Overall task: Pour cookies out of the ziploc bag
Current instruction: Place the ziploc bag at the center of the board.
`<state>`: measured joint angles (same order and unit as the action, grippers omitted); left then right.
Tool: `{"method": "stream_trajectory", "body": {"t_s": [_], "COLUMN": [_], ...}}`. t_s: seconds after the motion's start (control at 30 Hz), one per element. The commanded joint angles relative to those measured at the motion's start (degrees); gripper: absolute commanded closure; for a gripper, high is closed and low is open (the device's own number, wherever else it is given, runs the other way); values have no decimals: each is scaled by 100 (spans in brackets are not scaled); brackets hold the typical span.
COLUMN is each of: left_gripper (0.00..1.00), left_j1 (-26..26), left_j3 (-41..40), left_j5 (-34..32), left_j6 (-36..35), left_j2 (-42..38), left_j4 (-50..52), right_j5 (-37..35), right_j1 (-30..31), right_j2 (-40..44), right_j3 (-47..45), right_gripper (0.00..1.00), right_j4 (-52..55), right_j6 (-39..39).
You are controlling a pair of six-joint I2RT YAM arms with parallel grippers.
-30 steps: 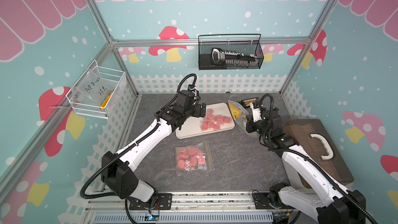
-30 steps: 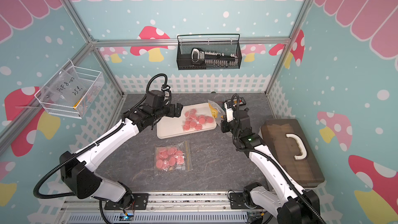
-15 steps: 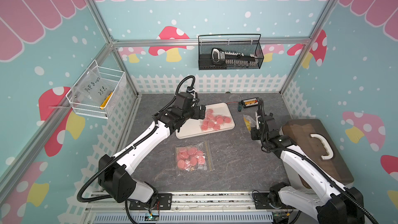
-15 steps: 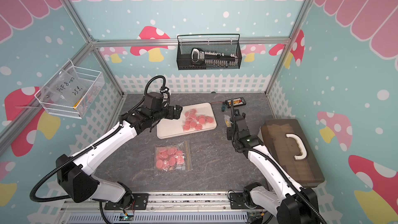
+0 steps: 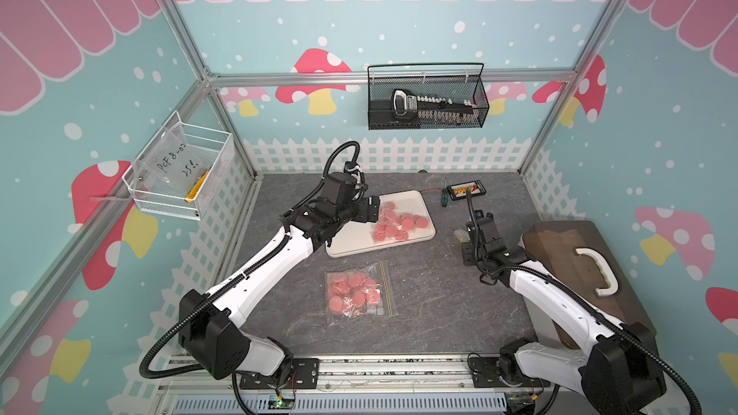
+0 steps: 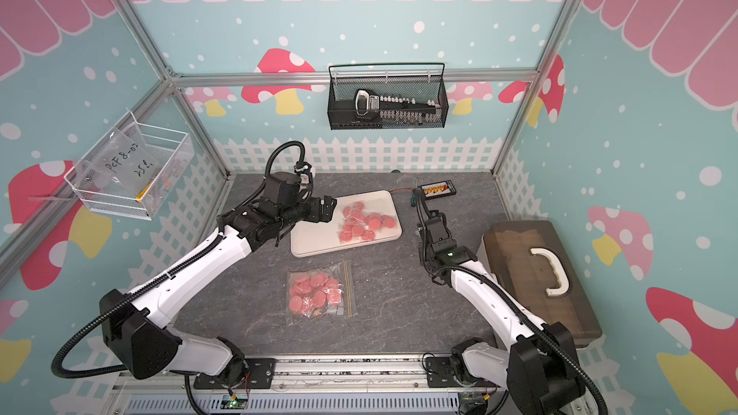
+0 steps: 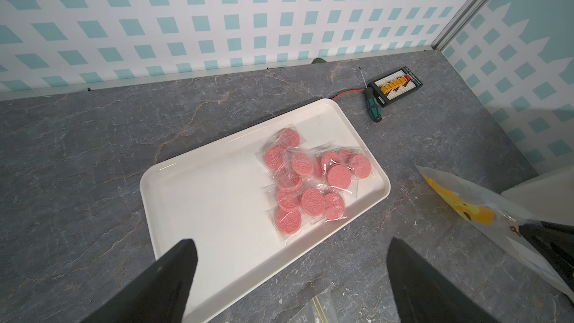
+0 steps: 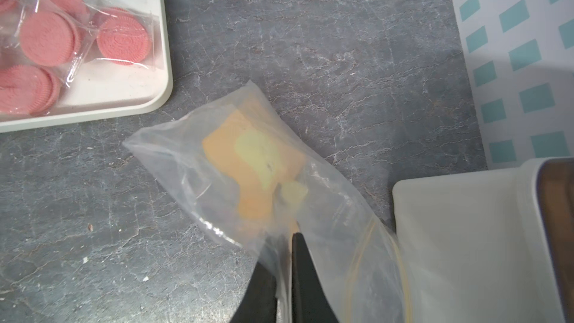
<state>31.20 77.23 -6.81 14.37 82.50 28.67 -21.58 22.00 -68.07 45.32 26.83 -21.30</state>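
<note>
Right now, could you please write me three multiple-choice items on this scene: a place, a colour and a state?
1. The poured-out cookies lie: A in a bowl; B on the white tray; C on a shelf.
2. The screwdriver handle is: A red; B white; C green.
3. The left hand is: A open; B shut on a cookie; C shut on the tray.
Answers: B, they are heaped at one end of the tray; C, green shows in the left wrist view; A, its fingers stand wide apart.

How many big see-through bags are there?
3: clear zip bag of pink round cookies, mid-table; emptied yellow-printed clear bag, pinched by the right gripper; handwritten-on clear bag in the white wire wall basket.
</note>
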Motion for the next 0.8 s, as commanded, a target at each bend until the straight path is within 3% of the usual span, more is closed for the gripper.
{"method": "stream_trajectory", "body": {"t_s": [0.0, 0.2, 0.4, 0.77], "left_gripper": [1, 1, 1, 6], "left_j1": [-70, -273, -442, -589], "left_j3": [-111, -180, -313, -627], "left_j5": [-39, 84, 314, 741], "left_j6": [40, 165, 321, 382], "left_j2": [-213, -277, -291, -457], "left_j4": [188, 304, 439, 748], "right_j5": [210, 563, 832, 2493], "right_j1": [74, 176, 234, 242], "right_j2": [22, 56, 99, 428], "right_j3": [-212, -312, -285, -249], "right_gripper": [76, 43, 25, 21], "right_j4": [-32, -56, -148, -513], "right_j6": [-162, -272, -149, 240]}}
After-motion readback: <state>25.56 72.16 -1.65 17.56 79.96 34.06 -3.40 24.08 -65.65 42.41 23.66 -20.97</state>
